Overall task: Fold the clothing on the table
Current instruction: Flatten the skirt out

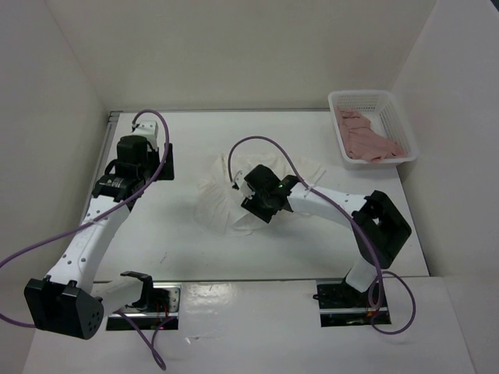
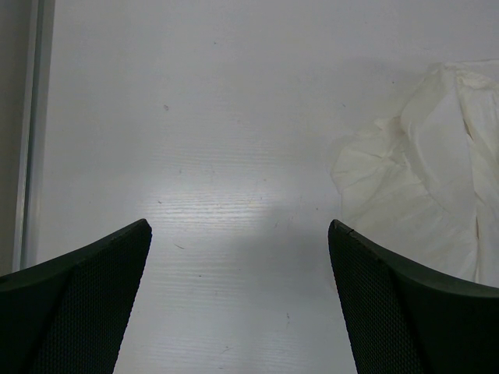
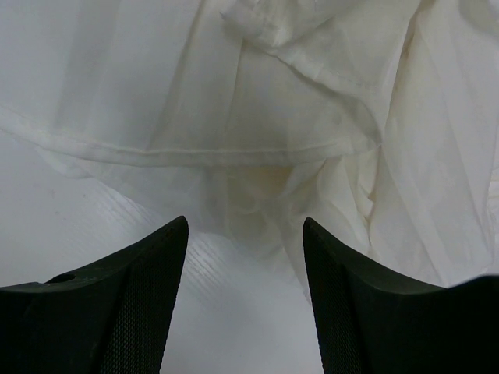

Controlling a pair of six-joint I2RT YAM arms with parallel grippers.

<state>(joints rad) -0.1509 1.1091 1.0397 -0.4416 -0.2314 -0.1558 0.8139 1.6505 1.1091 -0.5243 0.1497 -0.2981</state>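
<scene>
The clothing (image 1: 222,195) is a thin white crinkled garment, bunched in the middle of the table (image 1: 179,241). My right gripper (image 1: 255,207) hovers low over its near right part. In the right wrist view that gripper (image 3: 245,222) is open; the garment's sheer edge (image 3: 234,101) lies just past its fingertips, and nothing is gripped. My left gripper (image 1: 150,152) is over bare table to the left of the garment. It stands wide open (image 2: 240,224) with nothing between its fingers, and the clothing (image 2: 421,187) shows at the right of its view.
A white lattice basket (image 1: 362,94) holding a pink garment (image 1: 368,140) stands at the far right corner. A metal rail (image 2: 31,117) runs along the table's left edge. White walls enclose the left, back and right sides.
</scene>
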